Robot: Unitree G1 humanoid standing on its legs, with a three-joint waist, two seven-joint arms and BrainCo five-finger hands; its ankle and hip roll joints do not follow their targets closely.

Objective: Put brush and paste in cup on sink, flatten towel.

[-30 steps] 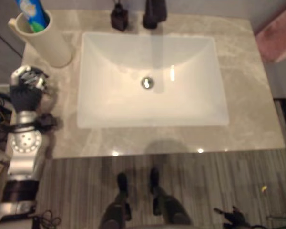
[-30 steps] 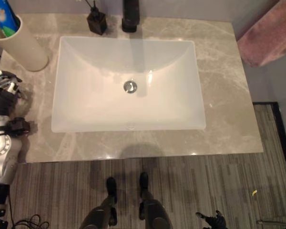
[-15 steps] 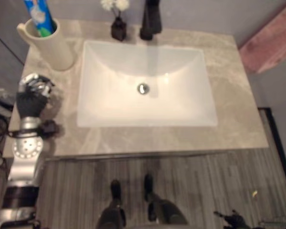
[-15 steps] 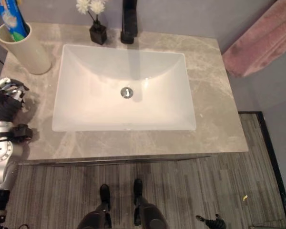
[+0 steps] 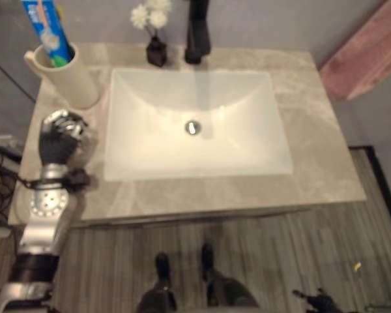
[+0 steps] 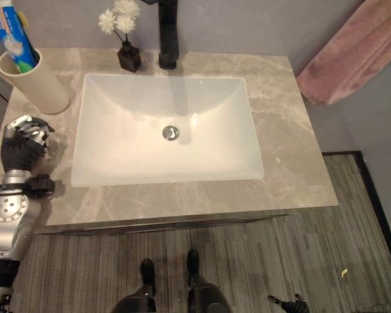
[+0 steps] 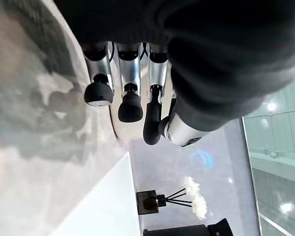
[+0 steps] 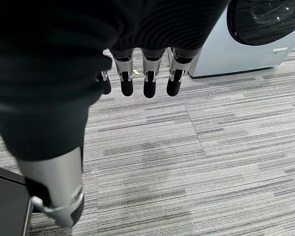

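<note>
The left robot hand (image 6: 23, 138) is hovering empty over the desk (image 6: 293, 143) with fingers curled, near the cup (image 6: 32, 81) holding toothpaste (image 6: 10, 39); the right robot hand (image 8: 145, 78) is hanging with relaxed fingers above the floor (image 8: 196, 157).

On your counter (image 6: 293, 156) the sink (image 6: 124, 156) sits centred; the cup (image 6: 36, 88) holding the toothpaste (image 6: 12, 39) stands at its left rear, the flower vase (image 6: 128, 57) and faucet (image 6: 167, 32) behind it, the towel (image 6: 352, 49) to the right rear.

- The camera tilts up: flowers (image 6: 120, 14) and more of the towel (image 6: 349, 53) come into view behind the sink (image 6: 117, 91).
- The left hand (image 5: 60, 134) sits slightly farther in over the tabletop (image 6: 293, 163), closer to the cup (image 5: 65, 75).
</note>
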